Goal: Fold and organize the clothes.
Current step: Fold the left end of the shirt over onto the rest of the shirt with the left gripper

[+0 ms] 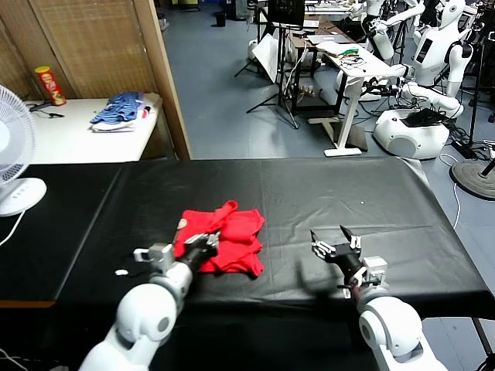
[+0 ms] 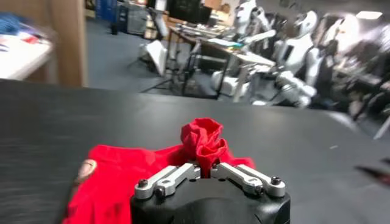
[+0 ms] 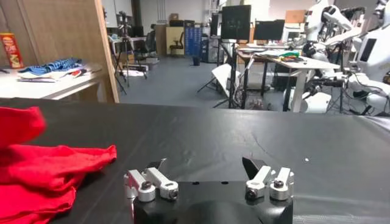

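- Far left of the desk [image 1: 325, 193], at about nine o'clock, a white fan [image 1: 14, 166] stands idle, well apart from the work.
- Left tool [image 1: 207, 244] sits over the middle of the red T-shirt [image 1: 232, 236], jaws pinched tight on a bunched ridge of cloth; the wrist view shows that red tuft [image 2: 204, 141] poking up between the closed fingers.
- The shirt lies crumpled at desk centre, just left of six o'clock from the robot, with a bit of the print peeking out at its nine o'clock edge.
- To fold well, I'd say lift that pinch only enough to clear the layers, then carry it straight across toward twelve o'clock, so the fabric lays flat.
- Risk: a bunched grab may drag the whole pile.
- Right tool [image 1: 334, 243] hovers at three o'clock of the shirt, jaws spread wide, holding nothing, ready to pin a corner.
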